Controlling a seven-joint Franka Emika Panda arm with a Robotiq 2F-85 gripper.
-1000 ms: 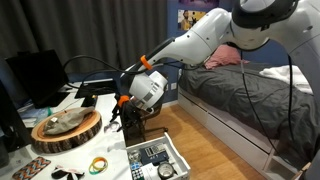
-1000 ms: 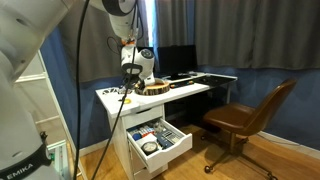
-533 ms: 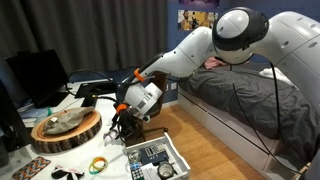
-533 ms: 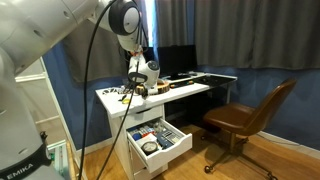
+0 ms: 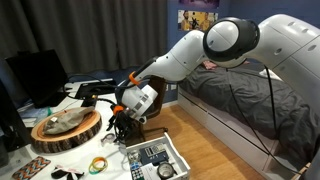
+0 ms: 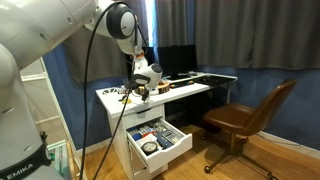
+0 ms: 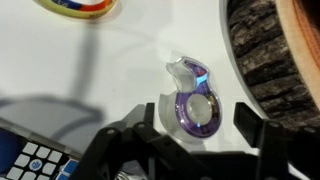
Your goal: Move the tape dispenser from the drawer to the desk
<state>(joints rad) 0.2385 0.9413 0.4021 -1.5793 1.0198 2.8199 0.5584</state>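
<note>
The tape dispenser (image 7: 197,100), clear plastic with a purple roll, lies flat on the white desk (image 7: 90,70) in the wrist view. My gripper (image 7: 195,120) is open, with one black finger on each side of the dispenser and gaps between the fingers and it. In both exterior views the gripper (image 5: 122,118) (image 6: 140,90) is low over the desk's (image 6: 195,90) end. The dispenser itself is hard to make out there. The white drawer (image 5: 178,160) (image 6: 172,150) is pulled out below the desk and holds several small items.
A round wooden slab (image 5: 65,130) (image 7: 280,50) lies on the desk close beside the dispenser. A yellow ring (image 5: 98,165) (image 7: 80,5) lies near the desk edge. A monitor (image 5: 35,75) stands behind. A brown chair (image 6: 250,120) and a grey bed (image 5: 250,100) are nearby.
The arm has come down and a little toward the desk edge. The gripper is now lower over the desk surface than a second ago.
</note>
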